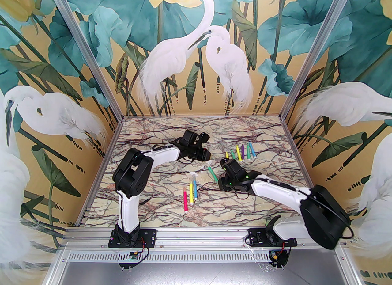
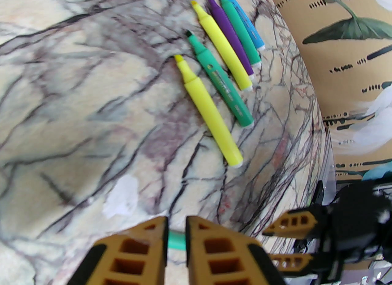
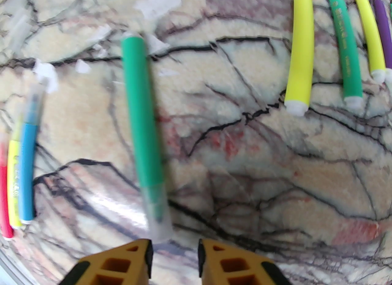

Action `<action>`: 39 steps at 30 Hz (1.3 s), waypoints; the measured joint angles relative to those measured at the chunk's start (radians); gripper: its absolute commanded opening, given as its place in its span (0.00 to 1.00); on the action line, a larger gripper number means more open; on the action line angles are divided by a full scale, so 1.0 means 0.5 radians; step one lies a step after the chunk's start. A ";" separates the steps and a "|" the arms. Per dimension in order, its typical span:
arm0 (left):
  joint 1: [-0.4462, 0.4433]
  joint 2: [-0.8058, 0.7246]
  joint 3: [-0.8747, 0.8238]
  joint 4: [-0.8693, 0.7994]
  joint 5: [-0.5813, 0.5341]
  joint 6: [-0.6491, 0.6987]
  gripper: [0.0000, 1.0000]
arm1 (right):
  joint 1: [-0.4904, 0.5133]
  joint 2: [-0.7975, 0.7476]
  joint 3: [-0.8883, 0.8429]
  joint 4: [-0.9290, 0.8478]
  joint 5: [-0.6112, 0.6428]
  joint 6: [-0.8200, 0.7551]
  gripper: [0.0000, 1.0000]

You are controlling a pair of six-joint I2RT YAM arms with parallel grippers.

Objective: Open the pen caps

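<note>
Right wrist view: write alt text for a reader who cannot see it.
A green pen lies on the marbled table, its clear cap just ahead of the parted jaws. Uncapped pens lie to its right, capped pens to its left.

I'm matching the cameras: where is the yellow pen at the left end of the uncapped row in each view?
Top external: the yellow pen, right of centre, mid-table.
Left wrist: the pen, centre of frame.
Right wrist: the pen, upper right.
Shared landmark: the printed green pen lying next to it.
</note>
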 measured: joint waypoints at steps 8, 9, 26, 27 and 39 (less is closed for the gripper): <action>-0.071 0.130 0.110 -0.092 0.024 0.050 0.16 | 0.132 0.016 -0.051 0.242 -0.096 0.125 0.25; -0.078 0.146 0.117 -0.105 0.024 0.055 0.16 | 0.132 0.047 -0.064 0.278 -0.096 0.148 0.25; -0.100 0.168 0.002 -0.249 -0.018 0.122 0.14 | 0.043 0.281 -0.130 0.434 -0.072 0.359 0.20; -0.101 0.141 -0.040 -0.242 -0.024 0.121 0.13 | 0.019 0.281 -0.130 0.436 -0.070 0.359 0.20; -0.169 -0.065 -0.374 -0.094 -0.050 0.006 0.13 | -0.134 0.441 0.017 0.426 -0.073 0.351 0.13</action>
